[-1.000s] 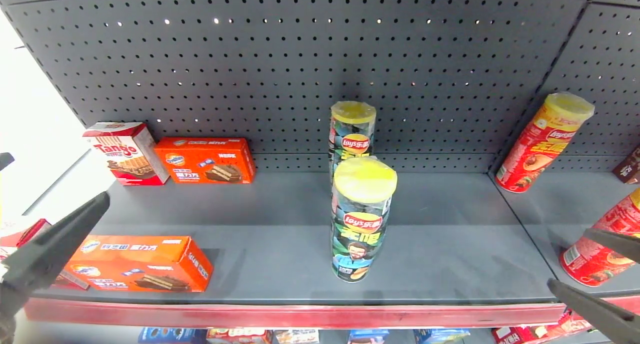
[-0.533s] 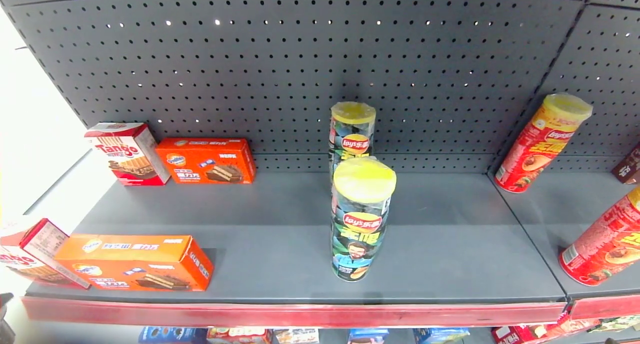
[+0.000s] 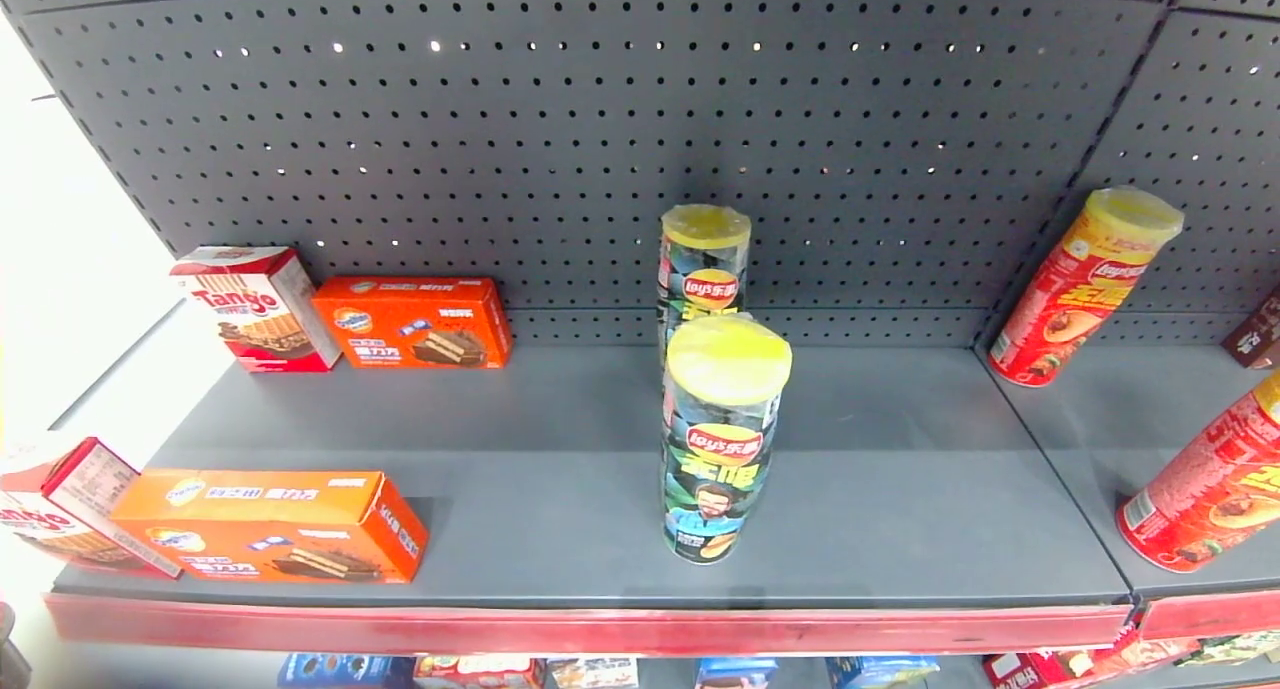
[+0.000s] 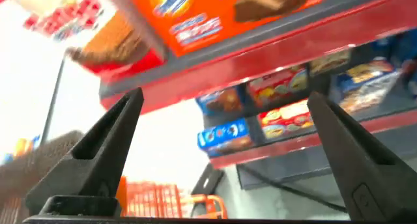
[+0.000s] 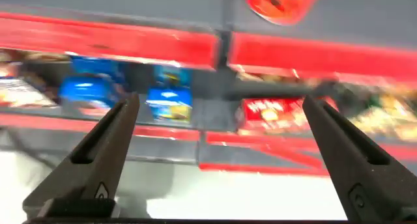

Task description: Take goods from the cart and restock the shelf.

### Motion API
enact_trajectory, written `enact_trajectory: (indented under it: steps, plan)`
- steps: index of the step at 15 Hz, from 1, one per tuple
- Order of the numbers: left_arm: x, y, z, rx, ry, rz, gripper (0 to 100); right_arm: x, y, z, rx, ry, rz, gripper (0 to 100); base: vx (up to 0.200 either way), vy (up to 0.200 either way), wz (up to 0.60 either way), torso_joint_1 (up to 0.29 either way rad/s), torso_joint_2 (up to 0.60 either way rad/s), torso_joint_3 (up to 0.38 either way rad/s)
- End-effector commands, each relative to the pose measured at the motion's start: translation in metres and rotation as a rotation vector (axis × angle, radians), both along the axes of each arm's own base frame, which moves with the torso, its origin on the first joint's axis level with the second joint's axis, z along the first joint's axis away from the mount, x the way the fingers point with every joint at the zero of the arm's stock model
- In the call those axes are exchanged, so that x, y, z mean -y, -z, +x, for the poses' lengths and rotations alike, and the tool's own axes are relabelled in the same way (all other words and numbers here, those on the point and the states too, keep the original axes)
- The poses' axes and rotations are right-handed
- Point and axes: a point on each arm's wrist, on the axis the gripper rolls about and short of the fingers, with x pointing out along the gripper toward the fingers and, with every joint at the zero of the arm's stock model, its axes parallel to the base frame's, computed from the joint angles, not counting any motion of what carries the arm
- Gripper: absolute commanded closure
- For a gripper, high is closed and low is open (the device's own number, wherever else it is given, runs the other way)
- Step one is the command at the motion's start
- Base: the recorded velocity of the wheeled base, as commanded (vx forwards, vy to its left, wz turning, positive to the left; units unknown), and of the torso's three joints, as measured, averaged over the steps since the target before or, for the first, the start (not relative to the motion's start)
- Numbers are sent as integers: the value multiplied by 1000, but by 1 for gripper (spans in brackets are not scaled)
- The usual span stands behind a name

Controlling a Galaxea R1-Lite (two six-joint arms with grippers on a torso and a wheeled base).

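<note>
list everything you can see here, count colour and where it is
dark chip cans: 2, dark print with yellow lids, mid shelf, one behind the other
red chip cans: 2, red, right shelf section, one back, one front
orange boxes: 2, orange, left side, one back, one front
wafer boxes: 2, red and white, left of each orange box
shelf: 1, grey, red front strip
lower-shelf packs: several, blue and red, shelf below
left tool: 1, black, open, empty
right tool: 1, black, open, empty
</note>
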Motion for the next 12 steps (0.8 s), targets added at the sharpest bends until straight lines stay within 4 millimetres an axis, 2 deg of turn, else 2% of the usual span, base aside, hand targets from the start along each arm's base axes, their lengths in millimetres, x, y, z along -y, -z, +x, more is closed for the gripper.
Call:
enact_trajectory:
  steps: [1,3,7,10,11,12]
  plan:
    - [0,3,-2,0,-136,-35,0,0,0,-8,78,140,24,0,0,0,0,0,0,0]
    - [0,3,-6,48,-161,-43,0,-2,2,-20,229,167,75,0,0,0,0,0,0,0]
    - [-1,3,-10,95,-149,-74,0,-1,1,-20,239,194,74,0,0,0,0,0,0,0]
    - [-1,4,-14,140,-106,-123,0,-2,4,-22,263,12,80,0,0,0,0,0,0,0]
    - [-1,4,-14,140,-104,-123,0,-1,4,-22,263,11,80,0,0,0,0,0,0,0]
    - [1,4,-14,136,-20,-132,0,-2,4,-22,266,14,80,0,0,0,0,0,0,0]
